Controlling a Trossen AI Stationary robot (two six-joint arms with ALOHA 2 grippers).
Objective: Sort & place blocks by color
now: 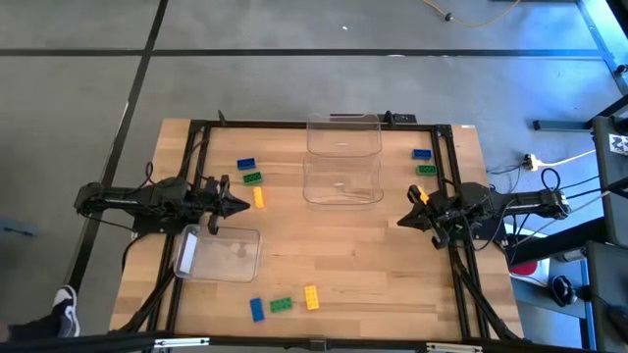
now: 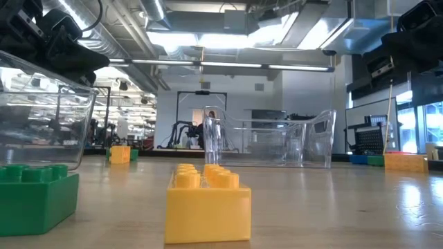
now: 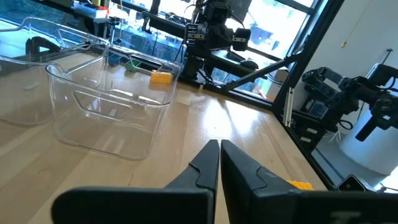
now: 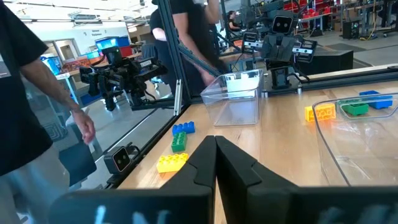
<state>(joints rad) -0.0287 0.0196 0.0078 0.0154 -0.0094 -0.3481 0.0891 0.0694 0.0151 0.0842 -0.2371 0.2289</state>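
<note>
Your left gripper (image 1: pixel 238 205) is pinched shut and empty, with a small yellow-orange studded plastic brick (image 1: pixel 258 197) just beside its tip and green (image 1: pixel 252 178) and blue (image 1: pixel 245 164) bricks beyond. A clear plastic bin (image 1: pixel 218 253) lies near its wrist. Your right gripper (image 1: pixel 403 220) is likewise shut and empty, a second yellow-orange brick (image 1: pixel 419 195) close alongside. Three more bricks (image 1: pixel 283 304) lie well apart at the near edge.
</note>
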